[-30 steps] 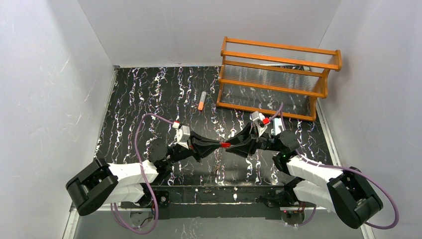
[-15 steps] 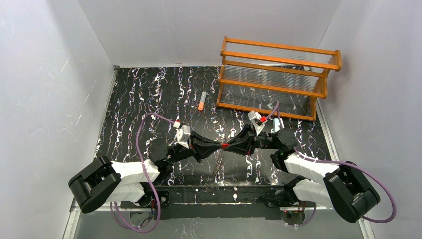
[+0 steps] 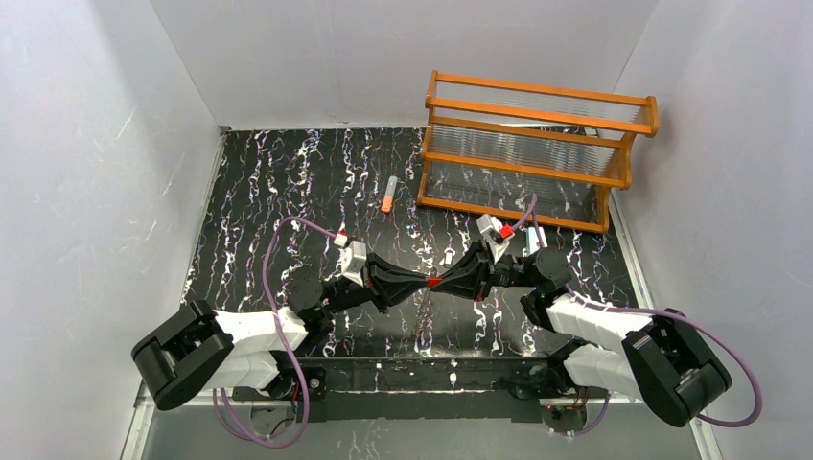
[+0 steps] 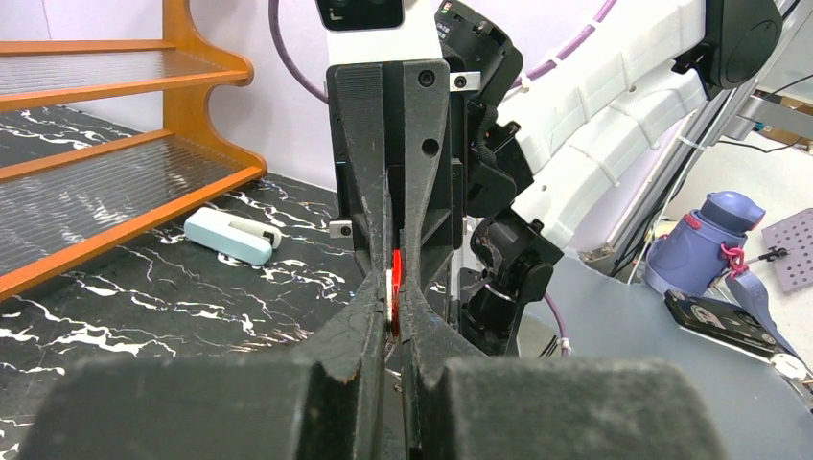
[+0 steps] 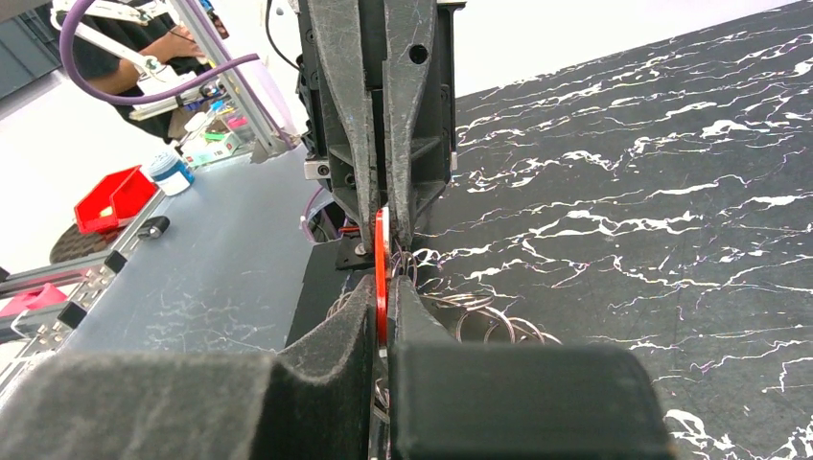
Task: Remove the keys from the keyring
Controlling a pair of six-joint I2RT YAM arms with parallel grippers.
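Meeting tip to tip above the middle of the tabletop, the left gripper and right gripper both pinch shut on the red key, the wire keyring dangling just beneath, apparently so one steadies while the other works it free.

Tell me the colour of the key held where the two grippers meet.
Red. It shows best in the right wrist view, where the key stands edge-on.
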